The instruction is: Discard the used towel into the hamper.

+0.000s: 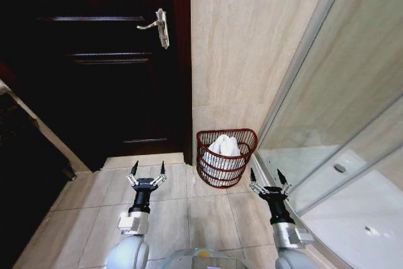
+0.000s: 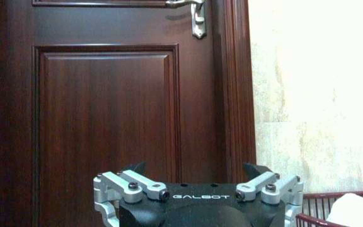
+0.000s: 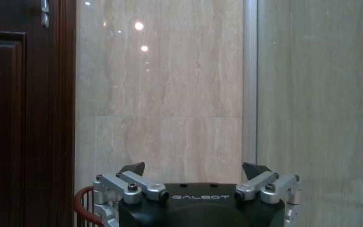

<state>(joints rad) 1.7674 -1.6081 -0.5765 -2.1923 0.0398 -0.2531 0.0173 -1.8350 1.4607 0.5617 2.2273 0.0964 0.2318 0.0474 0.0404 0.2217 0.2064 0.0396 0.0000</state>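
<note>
Towel point(image 1: 224, 147), white and bunched, already sits inside the hamper point(image 1: 208, 174), which stands on the tiled floor point(image 1: 189, 212) against the beige wall point(image 1: 252, 42), beside the dark wooden door point(image 1: 107, 61) and the glass shower panel point(image 1: 340, 111). Judging from this, the discard looks complete. The 2 grippers hover low in front, left gripper point(image 1: 148, 169) and right gripper point(image 1: 267, 177), each with jaws spread and empty.

1. We see a dark wooden door point(image 1: 94, 61) with a silver lever handle point(image 1: 157, 26) on the left.
2. Beige stone-look wall point(image 1: 252, 36) beside the door.
3. Glass shower partition point(image 1: 340, 111) on the right, metal-framed.
4. Floor point(image 1: 189, 212) of pale tiles; 2 light spots reflect on the wall point(image 3: 142, 35).
</note>
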